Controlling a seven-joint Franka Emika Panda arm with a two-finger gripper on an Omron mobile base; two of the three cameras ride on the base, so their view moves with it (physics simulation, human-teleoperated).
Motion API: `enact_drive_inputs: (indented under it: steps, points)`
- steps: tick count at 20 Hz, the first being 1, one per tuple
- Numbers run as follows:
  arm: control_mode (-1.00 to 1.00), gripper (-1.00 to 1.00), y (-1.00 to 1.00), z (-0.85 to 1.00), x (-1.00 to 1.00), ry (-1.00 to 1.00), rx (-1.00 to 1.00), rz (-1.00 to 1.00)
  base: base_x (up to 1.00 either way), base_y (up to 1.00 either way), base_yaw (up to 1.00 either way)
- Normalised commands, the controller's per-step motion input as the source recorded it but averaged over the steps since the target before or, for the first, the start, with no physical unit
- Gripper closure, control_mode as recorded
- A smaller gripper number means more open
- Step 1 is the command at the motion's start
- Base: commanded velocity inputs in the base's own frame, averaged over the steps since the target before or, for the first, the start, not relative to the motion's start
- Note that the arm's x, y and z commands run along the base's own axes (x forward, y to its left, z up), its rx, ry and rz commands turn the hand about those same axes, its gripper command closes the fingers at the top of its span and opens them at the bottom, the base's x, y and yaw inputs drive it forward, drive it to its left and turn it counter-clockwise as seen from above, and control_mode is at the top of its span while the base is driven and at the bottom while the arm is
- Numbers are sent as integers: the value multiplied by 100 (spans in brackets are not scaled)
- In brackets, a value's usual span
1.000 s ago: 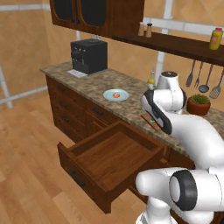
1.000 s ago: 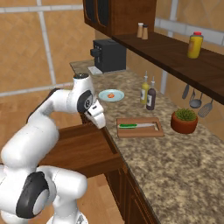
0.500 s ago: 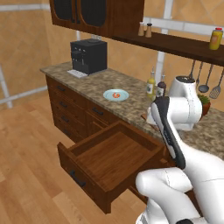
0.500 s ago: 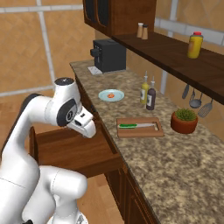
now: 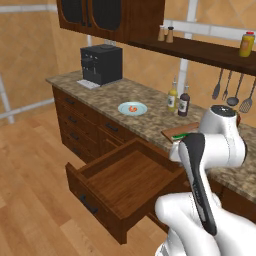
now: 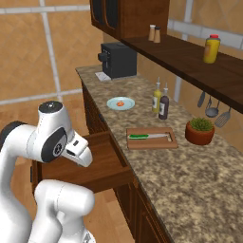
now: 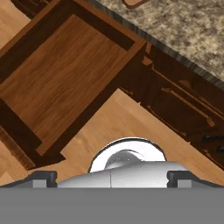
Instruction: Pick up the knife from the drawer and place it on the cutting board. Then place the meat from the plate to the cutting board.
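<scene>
On the brown wooden cutting board [image 6: 152,138] the green-handled knife [image 6: 139,136] already lies; the orange-pink meat [image 6: 120,103] remains on the light-blue plate [image 6: 113,106]; gripper [image 7: 112,175] fingers spread, empty.

Open drawer [image 7: 57,78] seen from above, plain wooden inside, pulled out from dark-brown cabinet fronts [image 7: 183,109]. Speckled stone counter [image 7: 192,30] along upper right, corner of cutting board [image 7: 133,3] at top edge. Light wood floor [image 7: 118,127] below.
</scene>
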Motion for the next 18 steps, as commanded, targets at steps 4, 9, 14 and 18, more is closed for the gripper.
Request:
enact_drive_inputs:
  steps: [4, 9, 14, 18]
  points:
    - [-100, -100, 1, 0, 0, 0, 0, 0, 0, 0, 0]
    - [-100, -100, 7, 0, -5, 0, 0, 1, 0, 0, 0]
    - [100, -100, 7, 0, -7, 0, 0, 1, -45, 44, 8]
    - [100, -100, 0, 0, 0, 0, 0, 0, -57, 93, 13]
